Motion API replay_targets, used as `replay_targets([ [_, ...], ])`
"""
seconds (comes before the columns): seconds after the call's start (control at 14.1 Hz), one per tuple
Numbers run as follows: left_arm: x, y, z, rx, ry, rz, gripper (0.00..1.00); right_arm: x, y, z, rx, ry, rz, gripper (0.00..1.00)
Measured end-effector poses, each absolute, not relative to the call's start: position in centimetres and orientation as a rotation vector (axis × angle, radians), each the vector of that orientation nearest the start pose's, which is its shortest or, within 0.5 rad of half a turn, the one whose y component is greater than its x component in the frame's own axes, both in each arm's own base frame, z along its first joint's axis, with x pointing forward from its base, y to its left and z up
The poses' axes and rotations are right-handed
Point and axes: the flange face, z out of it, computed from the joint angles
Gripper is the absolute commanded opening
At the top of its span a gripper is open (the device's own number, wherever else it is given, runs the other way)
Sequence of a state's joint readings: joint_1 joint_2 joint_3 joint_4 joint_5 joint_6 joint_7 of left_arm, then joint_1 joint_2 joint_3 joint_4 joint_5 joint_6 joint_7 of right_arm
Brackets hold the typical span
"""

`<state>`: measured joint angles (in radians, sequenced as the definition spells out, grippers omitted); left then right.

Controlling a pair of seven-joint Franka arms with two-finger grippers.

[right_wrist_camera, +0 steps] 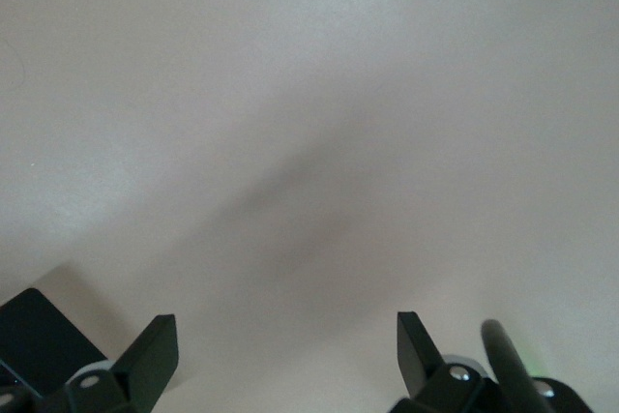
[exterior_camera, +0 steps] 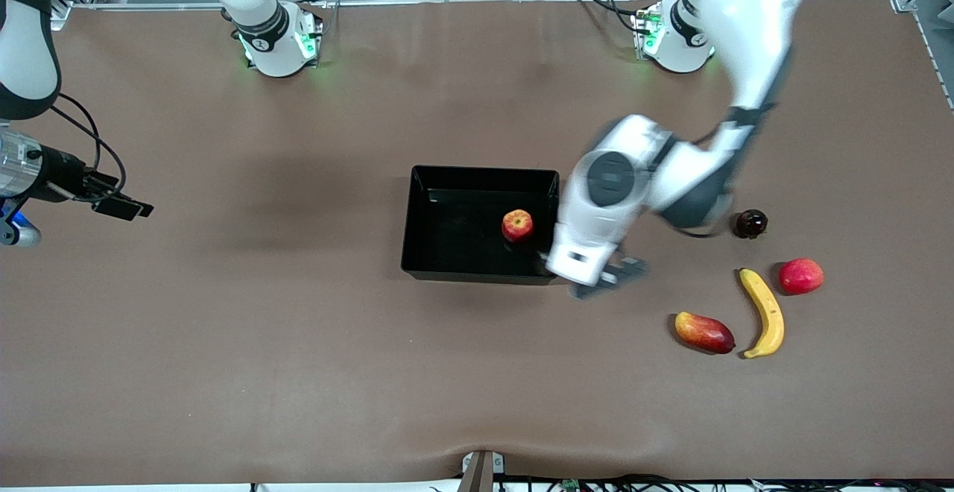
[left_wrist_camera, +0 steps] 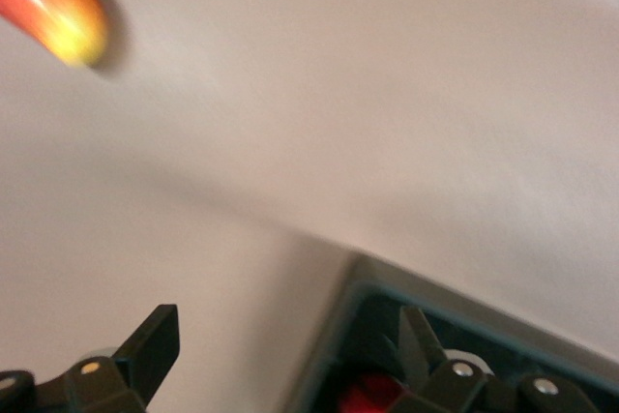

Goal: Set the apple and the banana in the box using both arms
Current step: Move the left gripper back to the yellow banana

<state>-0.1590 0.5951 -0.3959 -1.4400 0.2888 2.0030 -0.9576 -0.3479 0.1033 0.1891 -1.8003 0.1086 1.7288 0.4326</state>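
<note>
The apple (exterior_camera: pixel 517 224), red with yellow streaks, lies in the black box (exterior_camera: pixel 408 216), near the wall toward the left arm's end. My left gripper (exterior_camera: pixel 607 281) is open and empty, just outside that end of the box, above the table. In the left wrist view the gripper (left_wrist_camera: pixel 290 336) is spread wide, with the box corner (left_wrist_camera: pixel 387 287) and the red apple (left_wrist_camera: pixel 372 396) at the frame's edge. The banana (exterior_camera: pixel 764 311) lies on the table toward the left arm's end. My right gripper (exterior_camera: pixel 123 206) waits at the right arm's end, open over bare table (right_wrist_camera: pixel 287 345).
A red-yellow mango-like fruit (exterior_camera: pixel 704 332) lies beside the banana and also shows in the left wrist view (left_wrist_camera: pixel 48 7). A smooth red fruit (exterior_camera: pixel 801 276) and a dark round fruit (exterior_camera: pixel 750 224) lie near the banana's farther tip. The table is brown.
</note>
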Motion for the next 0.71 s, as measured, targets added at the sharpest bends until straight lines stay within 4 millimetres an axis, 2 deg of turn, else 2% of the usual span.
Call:
replay_targets([
  [0.07, 65.2, -27.8, 37.1, -3.071, -0.493, -0.066, 1.00, 56.4, -8.3, 47.5, -2.888, 0.917, 0.293, 1.00],
  [0.21, 67.2, -21.2, 36.5, -3.068, -0.366, -0.025, 1.00, 55.5, -8.0, 48.8, -2.913, 0.910, 0.308, 1.00],
  [0.5, 69.2, -10.0, 32.5, -2.989, -0.157, 0.041, 1.00, 52.8, -7.5, 54.6, -2.948, 0.913, 0.226, 1.00],
  [0.64, 69.6, -5.6, 30.0, -2.916, -0.117, 0.047, 1.00, 51.7, -7.2, 56.6, -2.960, 0.913, 0.222, 1.00],
  [0.71, 69.8, -3.8, 28.8, -2.896, -0.113, 0.038, 0.96, 51.5, -7.2, 57.1, -2.964, 0.915, 0.210, 1.00],
])
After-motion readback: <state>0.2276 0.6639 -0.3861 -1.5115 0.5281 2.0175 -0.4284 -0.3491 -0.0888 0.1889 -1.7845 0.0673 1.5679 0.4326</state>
